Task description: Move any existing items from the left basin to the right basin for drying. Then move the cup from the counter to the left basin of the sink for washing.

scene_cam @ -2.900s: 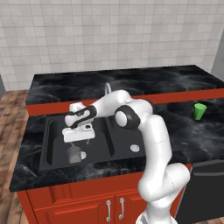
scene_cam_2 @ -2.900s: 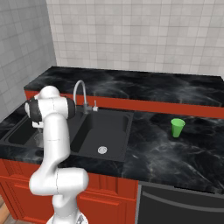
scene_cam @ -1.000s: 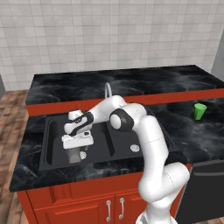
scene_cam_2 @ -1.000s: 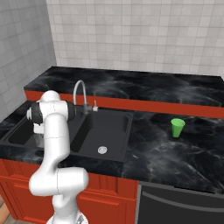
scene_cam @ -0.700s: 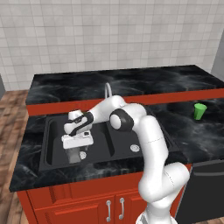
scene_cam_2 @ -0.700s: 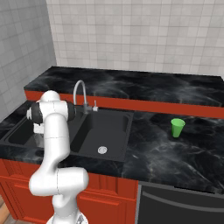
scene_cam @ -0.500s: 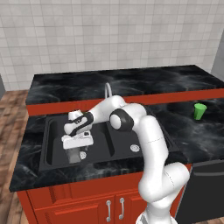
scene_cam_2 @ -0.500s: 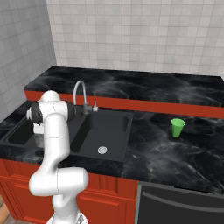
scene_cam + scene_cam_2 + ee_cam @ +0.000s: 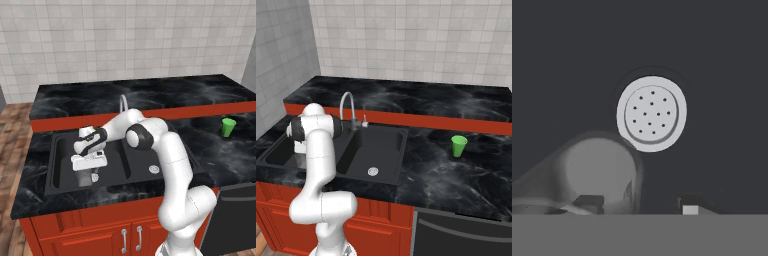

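Grey tumbler (image 9: 597, 175) sits in the left basin (image 9: 62, 162) beside the round silver drain (image 9: 652, 113), and the gripper (image 9: 639, 202) has come down lower, its open jaws apart with one finger inside the rim, holding nothing yet. Next it likely squeezes and lifts. Between the basins stands the tap (image 9: 347, 107); the green cup (image 9: 228, 127) waits far off on the worktop (image 9: 210, 142).

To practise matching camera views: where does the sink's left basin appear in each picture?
Left base view: the left basin lies left of centre, in the counter.
Right base view: the left basin is at the far left edge.
Hand view: its dark floor surrounds the silver drain.
Shared landmark: the silver tap, in both base views.
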